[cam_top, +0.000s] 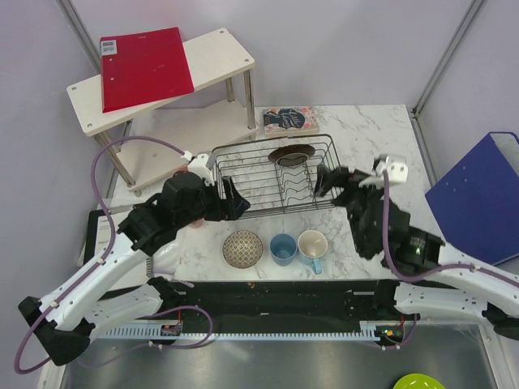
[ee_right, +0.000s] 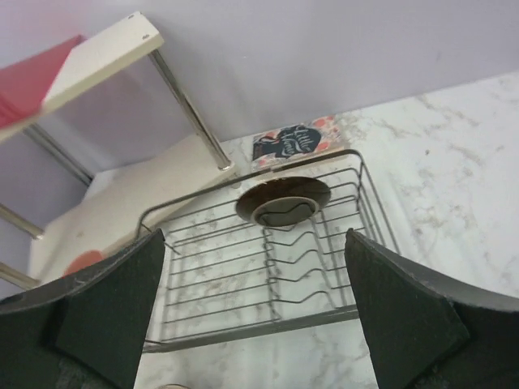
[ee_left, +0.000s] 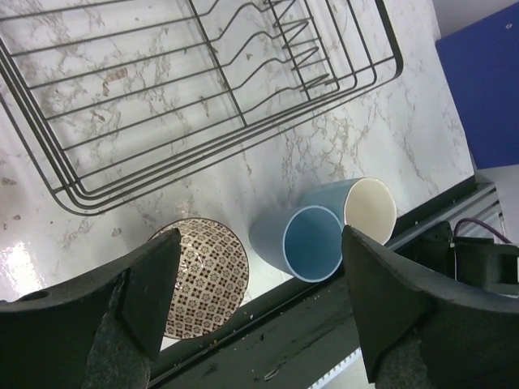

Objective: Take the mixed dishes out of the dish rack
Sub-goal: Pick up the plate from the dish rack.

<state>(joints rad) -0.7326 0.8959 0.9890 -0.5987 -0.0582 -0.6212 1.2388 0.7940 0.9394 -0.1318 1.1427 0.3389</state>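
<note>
The dish rack (cam_top: 276, 174) of dark wire stands mid-table, with a dark red-brown plate (cam_top: 292, 154) upright at its back; the plate (ee_right: 284, 198) also faces the right wrist view. In front of the rack stand a patterned bowl (cam_top: 242, 248), a blue cup (cam_top: 282, 248) and a light-blue mug (cam_top: 312, 245) with a cream inside. My left gripper (cam_top: 231, 198) is open at the rack's left end, and nothing lies between its fingers (ee_left: 154, 292). My right gripper (cam_top: 328, 180) is open at the rack's right end. A salmon-pink thing (cam_top: 180, 171) shows beside the left arm, mostly hidden.
A white shelf (cam_top: 219, 49) with a red folder (cam_top: 146, 65) stands at the back left. A booklet (cam_top: 289, 120) lies behind the rack. A blue binder (cam_top: 478, 194) sits at the right edge. A lime-green dish (cam_top: 418, 381) lies at the near right. A black rail (cam_top: 276, 296) runs along the front.
</note>
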